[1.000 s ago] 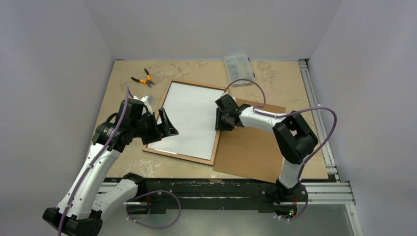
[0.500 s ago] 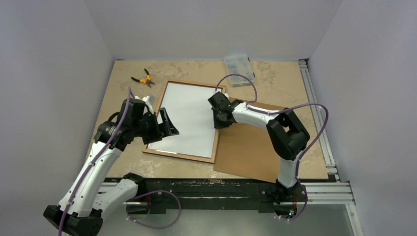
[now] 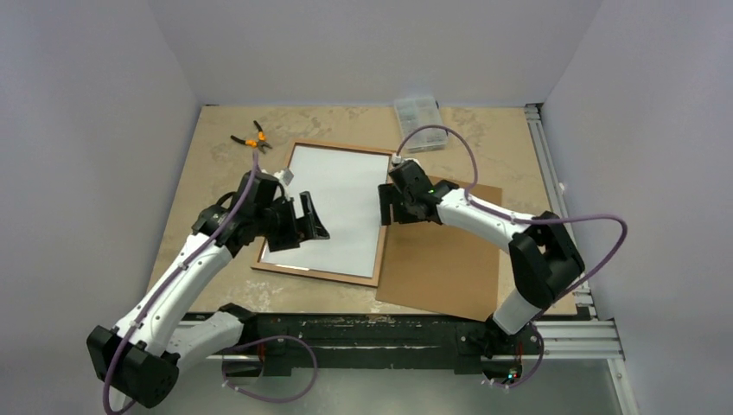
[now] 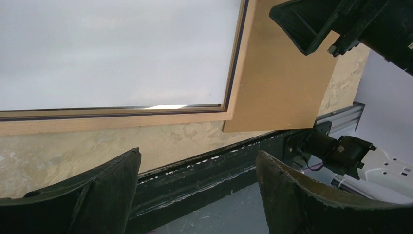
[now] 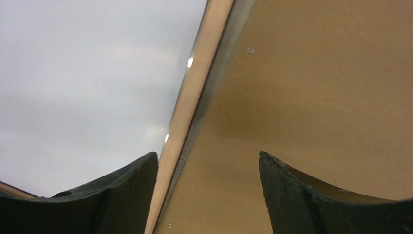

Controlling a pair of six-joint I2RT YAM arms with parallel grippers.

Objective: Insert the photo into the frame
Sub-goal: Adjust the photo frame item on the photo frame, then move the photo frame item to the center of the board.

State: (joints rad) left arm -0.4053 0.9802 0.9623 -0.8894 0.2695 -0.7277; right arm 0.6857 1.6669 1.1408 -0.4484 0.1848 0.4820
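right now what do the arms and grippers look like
The left arm and right arm have white links and black joints, each with a looping purple cable. The left gripper and right gripper are black, with two broad curved fingers.

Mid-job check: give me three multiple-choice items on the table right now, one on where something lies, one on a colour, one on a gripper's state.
1. On which side of the frame does the brown board lie?
A. its right side
B. its left side
C. beyond its far end, by the wall

2. What colour are the handles of the pliers?
A. blue
B. orange
C. green

3. How is the right gripper?
A. shut on the frame's rail
B. shut on the board
C. open

Answers:
1. A: the board's edge runs along the frame's right rail.
2. B: orange handles show at the table's far left.
3. C: its fingers stand wide apart above the rail, holding nothing.
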